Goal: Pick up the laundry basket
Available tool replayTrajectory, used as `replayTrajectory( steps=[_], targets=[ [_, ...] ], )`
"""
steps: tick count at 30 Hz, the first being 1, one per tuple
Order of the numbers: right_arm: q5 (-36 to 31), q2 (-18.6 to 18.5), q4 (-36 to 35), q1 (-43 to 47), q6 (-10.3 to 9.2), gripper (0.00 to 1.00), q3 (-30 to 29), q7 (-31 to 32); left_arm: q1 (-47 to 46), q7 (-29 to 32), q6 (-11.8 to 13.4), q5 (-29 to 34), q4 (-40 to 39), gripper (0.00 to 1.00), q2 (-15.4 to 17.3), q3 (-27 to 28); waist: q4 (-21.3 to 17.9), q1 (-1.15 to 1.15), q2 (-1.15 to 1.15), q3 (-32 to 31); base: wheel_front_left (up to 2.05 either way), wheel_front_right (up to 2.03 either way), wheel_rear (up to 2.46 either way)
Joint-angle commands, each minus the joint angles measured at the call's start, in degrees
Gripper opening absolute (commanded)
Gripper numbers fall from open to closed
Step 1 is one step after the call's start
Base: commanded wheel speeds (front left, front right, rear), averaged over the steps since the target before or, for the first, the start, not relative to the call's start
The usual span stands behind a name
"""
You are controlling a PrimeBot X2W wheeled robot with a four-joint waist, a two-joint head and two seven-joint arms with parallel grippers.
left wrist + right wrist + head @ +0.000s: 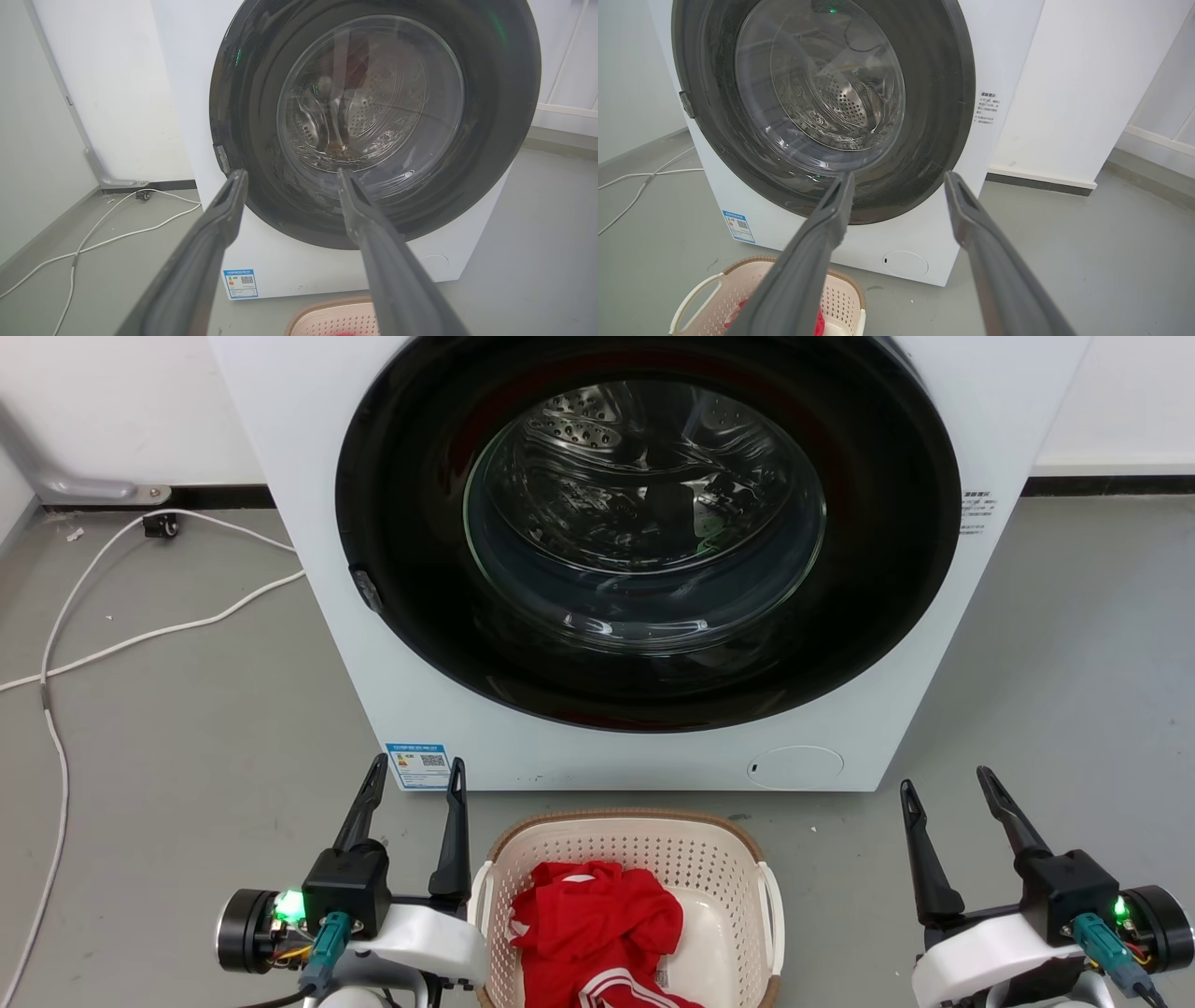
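Laundry room: washing machine point(644, 560), grey floor point(168, 728).

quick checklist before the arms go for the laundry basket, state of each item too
1. The left gripper open and empty: ok.
2. The right gripper open and empty: ok.
3. Grippers on the white handles: not ok; left one sits beside the left handle, right one stands well out from the right handle.
4. The red garment inside the laundry basket: ok where visible.
5. Basket apart from the washing machine: ok, floor shows between.
6. The white cable away from basket: ok.
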Motion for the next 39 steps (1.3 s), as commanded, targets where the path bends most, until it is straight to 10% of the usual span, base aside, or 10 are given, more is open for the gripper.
replayTrajectory(
  steps=[1, 19, 39],
  targets=[
    [0.22, 0.09, -0.11, 0.24, -0.02, 1.0, -0.05, -0.14, 0.43, -0.15, 0.04, -0.01, 0.04, 1.0, -0.06, 0.13, 0.01, 0.0, 0.0, 0.02, 0.0, 0.0, 0.0],
    [2.79, 0.1, 4.43, -3.08, -0.02, 1.0, 0.2, 0.76, -2.55, -0.15, -0.47, -1.54, 4.5, 1.0, -0.22, 0.66, -0.52, 0.0, 0.0, 6.99, 0.0, 0.0, 0.0],
    [7.8, 0.08, 26.52, -17.4, -0.02, 1.0, 3.66, -1.69, -15.9, -0.15, -4.49, -8.76, 31.35, 1.0, 0.06, 4.33, -2.69, 0.0, 0.0, 24.09, 0.0, 0.0, 0.0]
  ],
)
